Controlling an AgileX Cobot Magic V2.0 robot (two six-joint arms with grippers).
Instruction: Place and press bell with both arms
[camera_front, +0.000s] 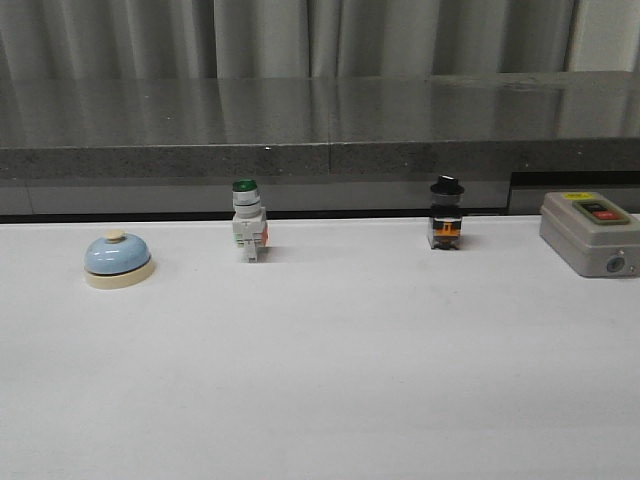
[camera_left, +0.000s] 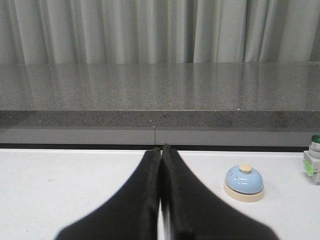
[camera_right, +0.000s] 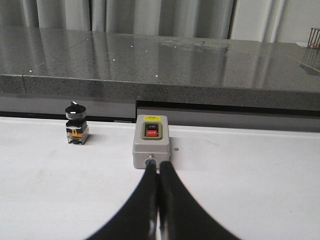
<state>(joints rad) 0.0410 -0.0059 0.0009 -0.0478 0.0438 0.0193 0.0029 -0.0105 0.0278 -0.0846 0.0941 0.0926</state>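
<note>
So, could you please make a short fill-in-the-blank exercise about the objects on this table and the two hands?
1. The bell has a dome of light ____ colour.
2. The white switch beside it has a ____ cap.
3. The left hand has its fingers ____.
4. The right hand points at the ____ box.

Missing words: blue; green; shut; grey

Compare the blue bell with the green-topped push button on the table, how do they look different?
The bell is a low, wide, glossy light-blue dome on a cream base; the push button is a tall, narrow white body. The bell carries a small cream knob; the push button has a green cap. The bell sits farther left. Both stand upright on the white table, untouched.
</note>
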